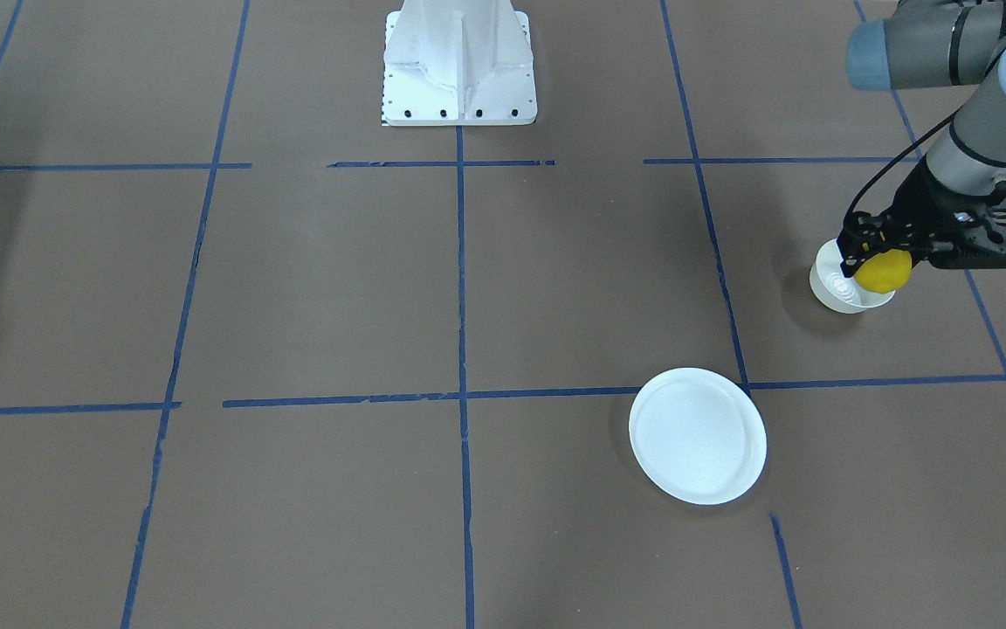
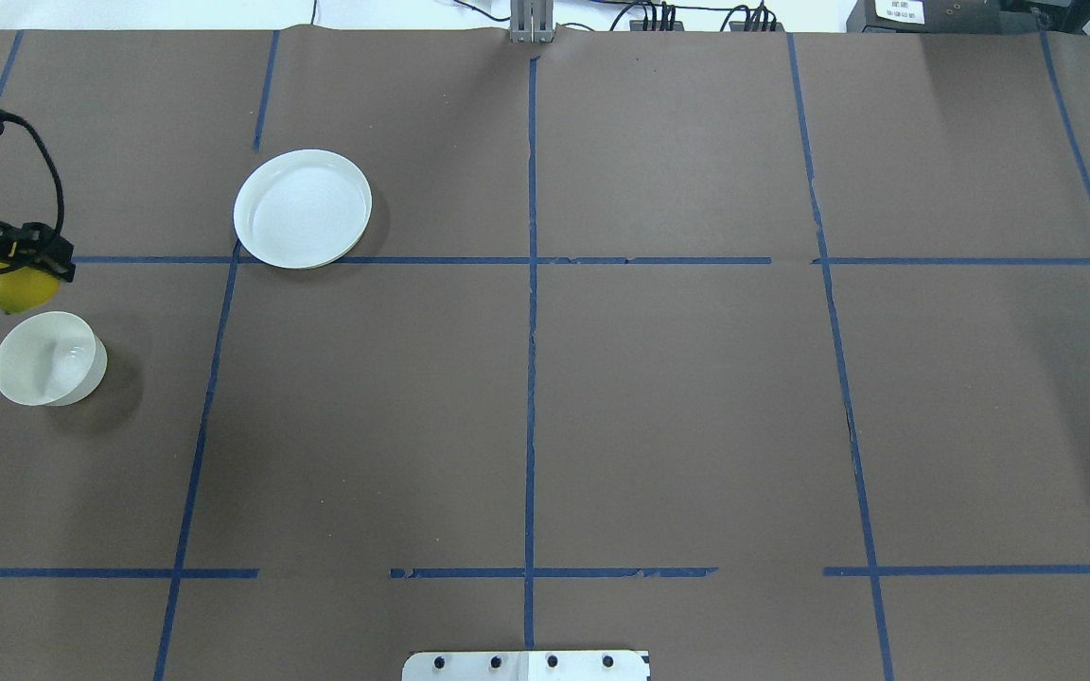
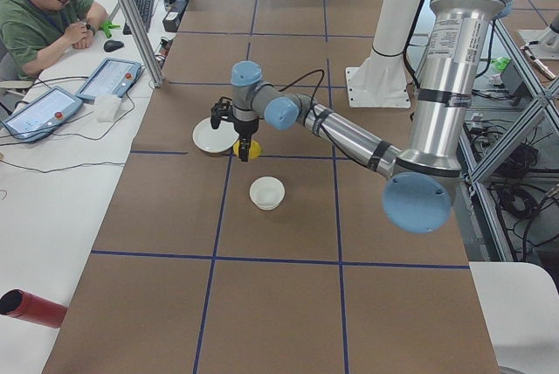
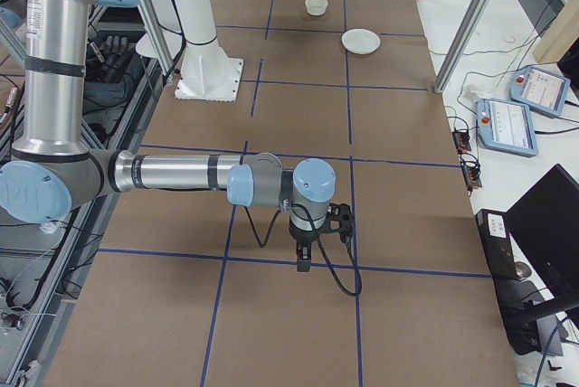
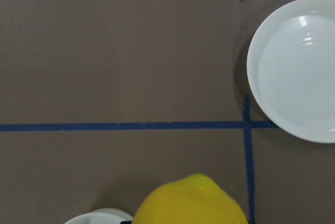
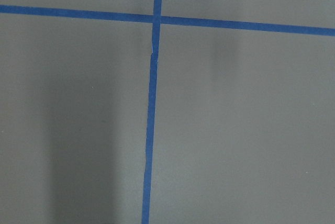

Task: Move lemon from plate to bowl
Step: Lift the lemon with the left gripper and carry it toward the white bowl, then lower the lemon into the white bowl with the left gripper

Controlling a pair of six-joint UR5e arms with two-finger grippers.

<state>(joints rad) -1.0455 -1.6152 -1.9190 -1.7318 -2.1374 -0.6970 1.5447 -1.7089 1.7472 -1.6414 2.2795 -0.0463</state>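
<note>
The left gripper (image 1: 880, 259) is seen closed around the lemon (image 1: 885, 273), which is held in the air and touches nothing else. A black cable (image 1: 885, 177) is looped beside the wrist.

In the overhead view the lemon is placed at about 11 o'clock from the bowl (image 1: 833, 293), near its rim and not inside it. The bowl is set upright on the brown table (image 1: 293, 288). From the bowl, the plate (image 1: 697, 435) is found at about 2 o'clock in that same view, well apart, lying flat across a crossing of blue tape lines (image 1: 461, 279).

The white robot base (image 1: 459, 65) is fixed at the table's edge, at about 4 o'clock from the bowl in the overhead view.

The right gripper (image 4: 304, 265) is shown only from the side, pointed down over the far end of the table, well away from all three things; whether it is open or closed cannot be told.

Beyond the table's edge, an operator (image 3: 44, 11) is seated at a white desk with two tablets (image 3: 109, 77), and a red cylinder (image 3: 31, 307) is stood upright nearer the camera.
</note>
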